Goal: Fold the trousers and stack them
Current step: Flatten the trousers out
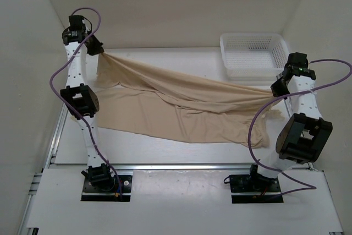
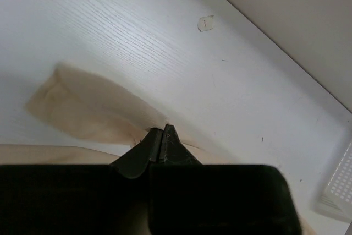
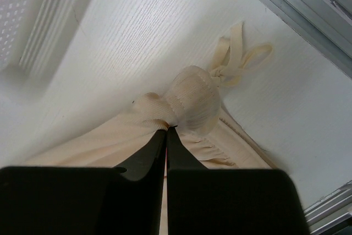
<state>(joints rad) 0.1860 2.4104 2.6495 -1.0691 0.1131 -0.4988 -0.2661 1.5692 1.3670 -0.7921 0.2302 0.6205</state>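
The beige trousers (image 1: 181, 100) hang stretched across the table between both arms, the lower folds draping onto the surface. My left gripper (image 1: 100, 50) at the far left is shut on a leg end, whose cuff (image 2: 82, 108) hangs beyond the fingertips in the left wrist view. My right gripper (image 1: 275, 93) at the right is shut on the waistband (image 3: 190, 105), with its drawstring (image 3: 236, 59) dangling past the fingers in the right wrist view.
A white mesh basket (image 1: 254, 53) stands at the back right, just behind the right gripper. The white enclosure walls close in the table on three sides. The arm bases sit on a rail along the near edge.
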